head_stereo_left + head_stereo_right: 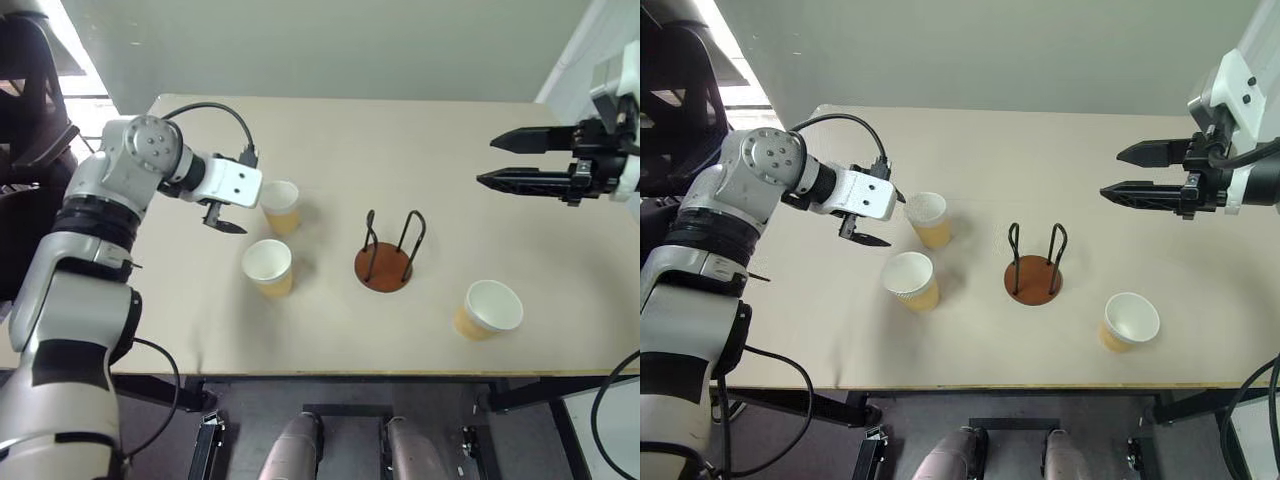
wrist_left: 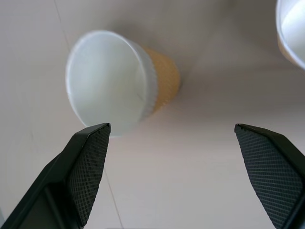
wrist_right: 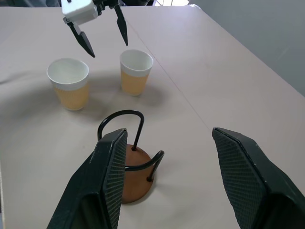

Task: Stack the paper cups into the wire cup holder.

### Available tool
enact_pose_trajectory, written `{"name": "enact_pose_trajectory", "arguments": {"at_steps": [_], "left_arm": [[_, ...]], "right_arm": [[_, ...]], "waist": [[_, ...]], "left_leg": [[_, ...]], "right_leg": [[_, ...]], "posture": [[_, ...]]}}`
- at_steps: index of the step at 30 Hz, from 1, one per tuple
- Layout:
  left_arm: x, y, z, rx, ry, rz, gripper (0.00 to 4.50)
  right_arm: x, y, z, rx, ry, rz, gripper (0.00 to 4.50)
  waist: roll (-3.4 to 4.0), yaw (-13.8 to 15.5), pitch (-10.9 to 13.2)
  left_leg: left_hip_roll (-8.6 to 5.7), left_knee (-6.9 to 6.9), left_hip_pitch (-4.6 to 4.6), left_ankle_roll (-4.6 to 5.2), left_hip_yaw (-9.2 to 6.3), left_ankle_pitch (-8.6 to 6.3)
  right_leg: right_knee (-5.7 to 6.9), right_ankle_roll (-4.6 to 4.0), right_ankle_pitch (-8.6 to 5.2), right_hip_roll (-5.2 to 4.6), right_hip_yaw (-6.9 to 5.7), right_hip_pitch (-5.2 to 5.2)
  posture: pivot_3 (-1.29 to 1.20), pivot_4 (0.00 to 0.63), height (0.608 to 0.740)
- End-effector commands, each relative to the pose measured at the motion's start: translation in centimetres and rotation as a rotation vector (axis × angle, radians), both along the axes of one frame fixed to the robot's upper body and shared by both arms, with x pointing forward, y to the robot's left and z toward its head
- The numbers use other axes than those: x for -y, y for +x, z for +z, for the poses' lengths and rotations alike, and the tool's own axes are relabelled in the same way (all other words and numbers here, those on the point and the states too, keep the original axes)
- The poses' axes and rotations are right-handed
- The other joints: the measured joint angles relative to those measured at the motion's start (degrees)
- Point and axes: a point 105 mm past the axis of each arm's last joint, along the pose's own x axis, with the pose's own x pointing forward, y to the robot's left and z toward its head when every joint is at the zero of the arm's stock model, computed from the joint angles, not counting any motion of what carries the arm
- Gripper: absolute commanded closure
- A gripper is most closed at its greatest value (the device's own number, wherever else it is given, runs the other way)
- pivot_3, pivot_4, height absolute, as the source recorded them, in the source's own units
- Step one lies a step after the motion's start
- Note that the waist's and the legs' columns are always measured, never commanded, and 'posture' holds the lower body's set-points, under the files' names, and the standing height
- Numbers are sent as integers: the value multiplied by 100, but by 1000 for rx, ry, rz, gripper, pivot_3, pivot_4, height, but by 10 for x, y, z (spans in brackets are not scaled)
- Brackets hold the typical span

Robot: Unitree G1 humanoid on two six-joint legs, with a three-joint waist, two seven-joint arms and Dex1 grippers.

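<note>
Beige table [image 1: 420, 140] carries the wire cup holder [image 1: 385, 265], empty; three paper cups [image 1: 268, 266] stand at its three and nine o'clock. Left gripper [image 1: 224, 219] and right gripper [image 1: 520, 160] hover spread, empty; nothing stacked.

Beige table [image 1: 420, 140], plain matte top, rounded far-left corner, front edge running across the lower part of the head views. Faint straight seam line across the tabletop, seen in the right wrist view (runs diagonally toward the far end). Grey-green wall [image 1: 330, 45] right behind the table's far edge. Black office chair [image 1: 30, 90] off the table's far-left corner, partly cut by the frame edge. Bright window or lit strip [image 1: 735, 60] near the chair, beyond the table's left side. Black frame bars [image 1: 520, 392] under the table's front edge, grey floor [image 1: 350, 395] below them. White panel [image 1: 575, 65] past the table's far-right corner, identity unclear.
</note>
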Motion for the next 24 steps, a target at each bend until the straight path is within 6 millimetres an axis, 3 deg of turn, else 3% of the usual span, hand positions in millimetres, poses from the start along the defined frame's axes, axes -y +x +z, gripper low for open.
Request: {"name": "enact_pose_trajectory", "arguments": {"at_steps": [1, 9, 24], "left_arm": [[3, 3, 13, 46, -10, -10, 0], [4, 10, -3, 44, 5, 1, 0], [14, 17, 8, 118, 3, -18, 0]], "right_arm": [[0, -9, 14, 54, 2, 29, 1673], [-3, -14, 15, 61, 14, 56, 1673], [1, -12, 15, 65, 20, 40, 1673]], "waist": [[1, 5, 1], [0, 11, 0], [0, 7, -1]], "left_leg": [[-2, 11, -2, 0, -6, 0], [-15, 24, 1, 3, -7, 29], [-14, 16, -2, 2, -3, 45]], "right_leg": [[0, -3, 0, -2, 1, 6], [8, -9, 31, 0, 8, 10], [18, -10, 37, 0, 10, -2]], "posture": [[0, 150, 740], [0, 150, 740], [0, 150, 740]]}}
